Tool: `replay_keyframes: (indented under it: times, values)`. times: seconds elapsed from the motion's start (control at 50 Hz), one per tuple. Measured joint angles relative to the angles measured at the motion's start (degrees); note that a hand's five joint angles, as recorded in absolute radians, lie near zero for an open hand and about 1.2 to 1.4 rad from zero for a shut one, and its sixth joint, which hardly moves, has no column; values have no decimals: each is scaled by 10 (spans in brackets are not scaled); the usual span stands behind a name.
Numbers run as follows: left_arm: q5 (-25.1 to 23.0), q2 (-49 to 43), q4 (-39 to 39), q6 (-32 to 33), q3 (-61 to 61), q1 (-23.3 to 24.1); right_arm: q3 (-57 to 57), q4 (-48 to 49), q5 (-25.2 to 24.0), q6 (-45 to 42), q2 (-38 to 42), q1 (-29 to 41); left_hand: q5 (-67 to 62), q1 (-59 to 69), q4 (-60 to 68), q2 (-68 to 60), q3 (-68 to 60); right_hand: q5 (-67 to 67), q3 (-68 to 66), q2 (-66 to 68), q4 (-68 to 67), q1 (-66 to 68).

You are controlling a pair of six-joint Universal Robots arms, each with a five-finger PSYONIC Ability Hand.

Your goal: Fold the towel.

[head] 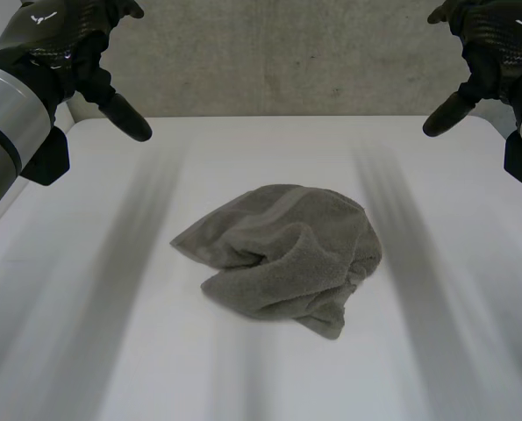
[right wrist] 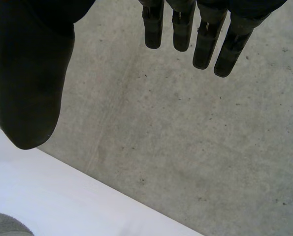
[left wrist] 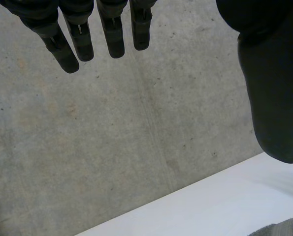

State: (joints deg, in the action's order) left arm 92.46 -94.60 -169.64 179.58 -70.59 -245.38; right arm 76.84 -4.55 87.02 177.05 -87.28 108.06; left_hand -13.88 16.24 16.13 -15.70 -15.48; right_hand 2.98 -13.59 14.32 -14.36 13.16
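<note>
Left hand [head: 72, 48], right hand [head: 497, 39] relaxed; one crumpled towel [head: 282, 254].

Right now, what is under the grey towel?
The towel lies in a crumpled heap on the white table, so the table is under it. The folds cover that patch, so whether anything small hides beneath cannot be seen.

The towel [head: 282, 254] hides some of its corners; edges cut off left hand [head: 72, 48] at ten o'clock, right hand [head: 493, 39] at two.
</note>
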Motion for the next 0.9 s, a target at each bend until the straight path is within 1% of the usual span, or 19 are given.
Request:
replay_keyframes:
  times: [0.26, 0.42, 0.52, 0.58, 0.66, 0.7, 0.78, 0.82, 0.86, 0.88, 0.9]
  values:
    - [-4, -2, -1, 4, -3, 0, 1, 2, 3, -2, 9, 3, 0, 0, 0, 0, 0, 0, 0, 0, 0, 0]
    - [-11, -16, -8, 8, -15, 3, 1, 2, -14, -14, 32, 3, 2, 0, 0, 0, 0, 0, 0, 0, 0, 0]
    - [-29, -57, -25, 9, -23, 11, 1, -4, -41, -67, 70, 6, 3, -2, 0, 1, 1, 0, 0, 0, 0, 0]
    - [-49, -103, -37, 11, -25, 21, 3, -16, -58, -132, 109, 17, 3, -3, 0, 1, 1, 0, 0, 0, 0, 0]
    - [-74, -165, -45, 24, -22, 34, 4, -34, -66, -201, 160, 42, 3, -3, 0, 1, 2, 0, 0, 0, 0, 0]
    - [-84, -196, -45, 38, -21, 41, 3, -41, -67, -225, 185, 56, 3, -3, 0, 1, 2, 0, 0, 0, 0, 0]
    - [-101, -262, -43, 91, -18, 64, 2, -51, -66, -256, 237, 82, 3, -3, 0, 1, 2, 0, 0, 0, 0, 0]
    - [-103, -283, -41, 117, -18, 75, 2, -52, -65, -261, 257, 89, 2, -3, 0, 1, 2, 33, -31, 28, -28, 34]
    - [-104, -302, -39, 147, -20, 88, 1, -52, -64, -262, 278, 94, -7, -3, 0, 0, 1, 131, -119, 117, -112, 127]
    - [-103, -309, -38, 160, -21, 94, 0, -51, -64, -261, 286, 95, -23, 6, 8, -12, -11, 199, -186, 181, -179, 189]
    - [-102, -313, -38, 166, -21, 97, 0, -51, -63, -260, 289, 95, -42, 23, 22, -31, -25, 237, -224, 220, -216, 237]
